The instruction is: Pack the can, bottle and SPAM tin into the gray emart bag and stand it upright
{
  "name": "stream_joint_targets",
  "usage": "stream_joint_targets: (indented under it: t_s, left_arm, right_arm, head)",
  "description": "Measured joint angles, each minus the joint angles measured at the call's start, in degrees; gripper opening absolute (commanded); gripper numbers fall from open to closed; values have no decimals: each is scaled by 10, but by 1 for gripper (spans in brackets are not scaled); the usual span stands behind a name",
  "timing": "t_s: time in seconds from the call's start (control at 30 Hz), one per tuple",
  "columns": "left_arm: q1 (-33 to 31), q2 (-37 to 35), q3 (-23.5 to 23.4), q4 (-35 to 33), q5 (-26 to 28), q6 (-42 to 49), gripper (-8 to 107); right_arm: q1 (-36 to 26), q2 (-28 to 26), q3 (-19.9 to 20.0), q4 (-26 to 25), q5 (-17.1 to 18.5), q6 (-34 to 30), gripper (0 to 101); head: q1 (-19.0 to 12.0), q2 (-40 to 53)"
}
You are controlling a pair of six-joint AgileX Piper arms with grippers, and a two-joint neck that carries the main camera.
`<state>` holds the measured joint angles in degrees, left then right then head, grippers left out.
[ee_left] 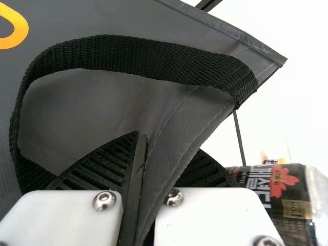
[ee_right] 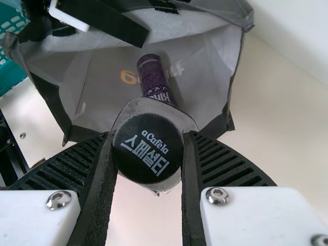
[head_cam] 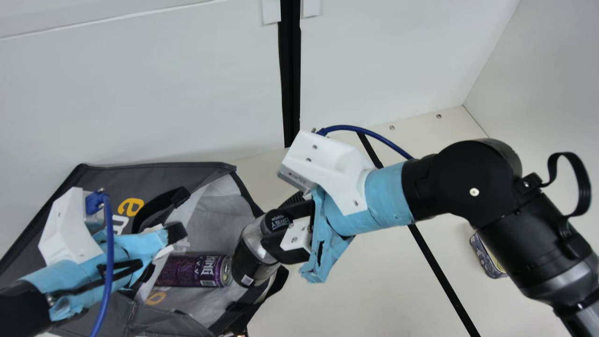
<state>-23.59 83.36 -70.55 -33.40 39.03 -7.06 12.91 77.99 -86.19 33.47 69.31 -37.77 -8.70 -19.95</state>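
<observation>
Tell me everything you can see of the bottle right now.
The bottle has a round black cap with white lettering, a shiny silvery shoulder and a dark label with a red leaf-like mark. My right gripper grips it around the cap end, fingers on opposite sides. It slants at the open mouth of the bag, base end towards the can; whether it touches either, I can't tell.

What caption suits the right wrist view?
Right gripper holding the black-capped bottle at the open mouth of the gray bag, with the purple can lying inside.
</observation>
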Motion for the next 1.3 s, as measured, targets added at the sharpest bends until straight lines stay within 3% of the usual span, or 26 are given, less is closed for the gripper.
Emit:
stream_joint_targets:
  t_s: [0.5, 1.3]
  left_arm:
    - [0, 0, 0, 0, 0, 0, -8]
    - [0, 0, 0, 0, 0, 0, -8]
  right_arm:
    - [37, 25, 44, 15, -73, -9, 0]
    - [98, 102, 52, 85, -189, -28, 0]
  head:
    - [0, 0]
    - [0, 0]
